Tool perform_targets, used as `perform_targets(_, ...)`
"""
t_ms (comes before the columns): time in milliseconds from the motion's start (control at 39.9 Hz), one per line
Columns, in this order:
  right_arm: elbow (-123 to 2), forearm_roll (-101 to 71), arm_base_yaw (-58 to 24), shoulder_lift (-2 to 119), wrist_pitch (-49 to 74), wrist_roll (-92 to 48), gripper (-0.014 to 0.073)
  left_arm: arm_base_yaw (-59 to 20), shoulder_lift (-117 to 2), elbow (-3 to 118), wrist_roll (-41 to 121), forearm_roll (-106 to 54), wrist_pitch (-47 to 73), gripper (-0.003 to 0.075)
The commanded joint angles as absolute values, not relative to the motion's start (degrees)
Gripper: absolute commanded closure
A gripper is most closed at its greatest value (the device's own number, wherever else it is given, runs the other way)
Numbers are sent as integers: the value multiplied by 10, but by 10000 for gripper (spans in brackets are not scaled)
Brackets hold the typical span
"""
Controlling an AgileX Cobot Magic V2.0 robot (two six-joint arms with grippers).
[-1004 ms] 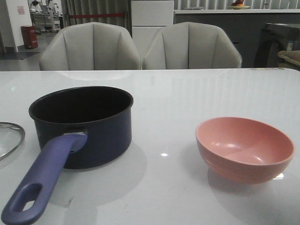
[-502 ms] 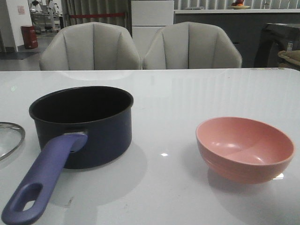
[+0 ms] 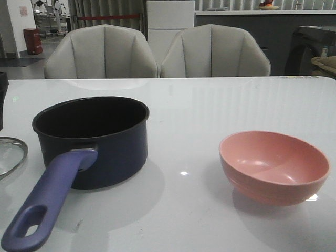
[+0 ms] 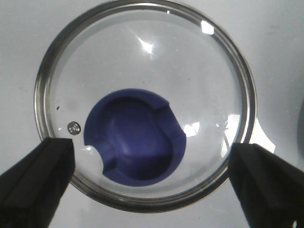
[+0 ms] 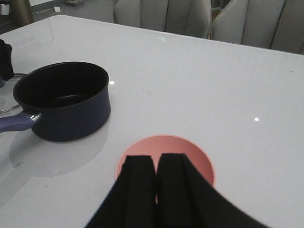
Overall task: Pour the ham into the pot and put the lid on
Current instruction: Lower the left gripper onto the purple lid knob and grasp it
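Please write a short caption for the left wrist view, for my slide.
Open left pincer above the glass lid lying on the white table, fingers either side of its blue knob.

Looks like a lab or showroom mocked up as a dining spot. Two padded grey chairs (image 3: 157, 52) are pulled up to a glossy white bench (image 3: 210, 105), but behind them a red bin (image 3: 32, 41), white cabinet (image 3: 170, 21) and long counter (image 3: 252, 13) can be seen.
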State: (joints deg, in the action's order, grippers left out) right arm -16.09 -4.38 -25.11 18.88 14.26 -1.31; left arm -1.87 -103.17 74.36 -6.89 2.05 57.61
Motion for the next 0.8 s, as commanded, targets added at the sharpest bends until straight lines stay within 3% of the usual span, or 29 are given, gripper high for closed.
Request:
perform_targets(0,-177,-38,-252,192,100,-17,446,-1,-1023,761,-47,-13,576,38)
perform_targets(326,-177,-38,-252,192,100,-17,446,26,-1053,761,38,-68,567,38)
perform_targets(778,-177,-38,-252,192,100,-17,446,26,-1090,765,38,-68,565,45)
